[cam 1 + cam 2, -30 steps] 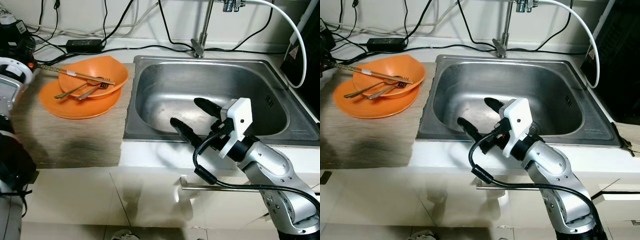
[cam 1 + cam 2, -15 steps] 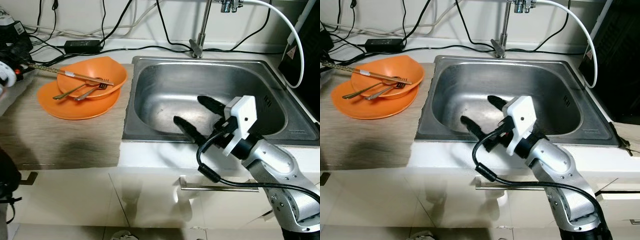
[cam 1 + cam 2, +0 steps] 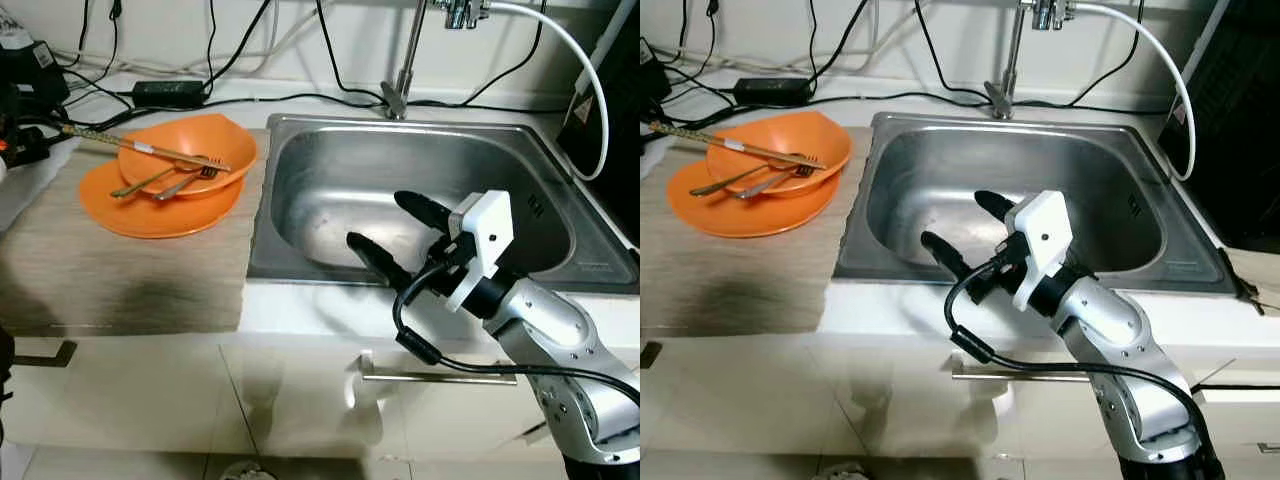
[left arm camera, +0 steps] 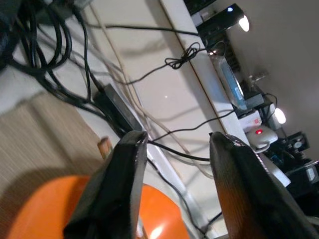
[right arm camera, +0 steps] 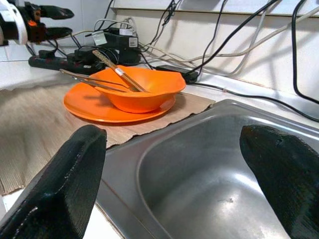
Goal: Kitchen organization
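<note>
Left eye view puts the right gripper (image 3: 388, 232) over the front edge of the stainless sink (image 3: 300, 145), its two black fingers spread wide apart and holding nothing. The dishes sit on the woven mat (image 3: 130, 270) at the left of the counter: one orange bowl (image 3: 190, 150) stacked on one orange plate (image 3: 130, 205), close beside the sink's left rim. In the bowl lie two metal utensils — one is clearly a fork (image 3: 185, 180), the other's head is hard to make out — and what looks like a pair of chopsticks (image 3: 140, 147) rests across its rim, pointing toward the back-left corner of the counter. The left wrist view shows the left gripper (image 4: 174, 169) with its fingers apart too, empty, looking along the counter toward the black cables (image 3: 240, 50) and the power adapter (image 3: 165, 92) at the back wall, with the orange ware below it. The basin is bare under the single faucet (image 3: 405, 60). By this look the organizing has hardly begun — nothing is gripped, and the bowl, plate and cutlery all remain to be handled.
</note>
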{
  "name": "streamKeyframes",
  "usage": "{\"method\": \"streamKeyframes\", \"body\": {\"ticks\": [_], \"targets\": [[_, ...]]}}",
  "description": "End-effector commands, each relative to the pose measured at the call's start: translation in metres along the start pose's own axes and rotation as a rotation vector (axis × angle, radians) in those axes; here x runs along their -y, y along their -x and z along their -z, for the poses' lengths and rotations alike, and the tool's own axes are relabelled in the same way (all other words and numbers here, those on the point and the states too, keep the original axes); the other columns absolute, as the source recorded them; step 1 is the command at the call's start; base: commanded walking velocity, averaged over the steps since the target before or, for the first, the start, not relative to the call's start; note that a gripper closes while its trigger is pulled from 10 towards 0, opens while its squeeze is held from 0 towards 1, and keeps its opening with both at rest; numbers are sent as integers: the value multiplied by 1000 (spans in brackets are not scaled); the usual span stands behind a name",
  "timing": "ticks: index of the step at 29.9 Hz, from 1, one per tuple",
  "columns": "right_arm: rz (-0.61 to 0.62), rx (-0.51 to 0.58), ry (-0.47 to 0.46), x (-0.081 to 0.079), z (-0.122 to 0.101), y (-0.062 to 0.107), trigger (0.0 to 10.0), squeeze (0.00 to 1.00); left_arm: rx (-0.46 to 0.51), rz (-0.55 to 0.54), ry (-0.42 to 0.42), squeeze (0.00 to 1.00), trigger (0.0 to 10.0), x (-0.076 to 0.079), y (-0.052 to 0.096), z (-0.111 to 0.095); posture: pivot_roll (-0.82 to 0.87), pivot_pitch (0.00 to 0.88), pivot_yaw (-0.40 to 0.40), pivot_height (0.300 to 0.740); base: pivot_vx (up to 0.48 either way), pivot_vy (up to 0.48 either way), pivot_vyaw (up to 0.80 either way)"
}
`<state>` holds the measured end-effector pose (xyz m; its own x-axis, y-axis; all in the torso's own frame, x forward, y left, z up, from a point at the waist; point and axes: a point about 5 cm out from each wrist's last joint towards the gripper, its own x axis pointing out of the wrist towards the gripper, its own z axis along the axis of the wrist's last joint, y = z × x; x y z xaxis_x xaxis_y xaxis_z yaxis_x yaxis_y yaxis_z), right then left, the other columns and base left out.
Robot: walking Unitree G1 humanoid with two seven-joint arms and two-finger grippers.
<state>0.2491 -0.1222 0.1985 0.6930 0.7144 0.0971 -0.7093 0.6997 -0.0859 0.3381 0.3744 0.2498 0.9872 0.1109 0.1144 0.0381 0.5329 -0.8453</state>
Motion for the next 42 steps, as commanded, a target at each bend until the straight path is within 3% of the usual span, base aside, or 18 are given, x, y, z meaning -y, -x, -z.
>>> {"method": "streamKeyframes", "body": {"ticks": [1,5,25,42], "targets": [[-17,5,-4,0,-3,0,10000,0,13,0,44,1000,10000,-1,0,1,-28,0,-1,740,0,0,0],[-17,9,-3,0,-4,0,10000,0,9,-29,98,1000,10000,-5,0,5,-34,0,1,740,0,0,0],[-25,8,-6,-1,-4,0,10000,0,-13,-94,102,1000,10000,-23,5,17,-32,0,-5,740,0,0,0],[-33,1,-5,-1,-4,2,10000,0,-47,-99,116,1000,10000,-17,-10,49,-46,0,-5,740,0,0,0]]}}
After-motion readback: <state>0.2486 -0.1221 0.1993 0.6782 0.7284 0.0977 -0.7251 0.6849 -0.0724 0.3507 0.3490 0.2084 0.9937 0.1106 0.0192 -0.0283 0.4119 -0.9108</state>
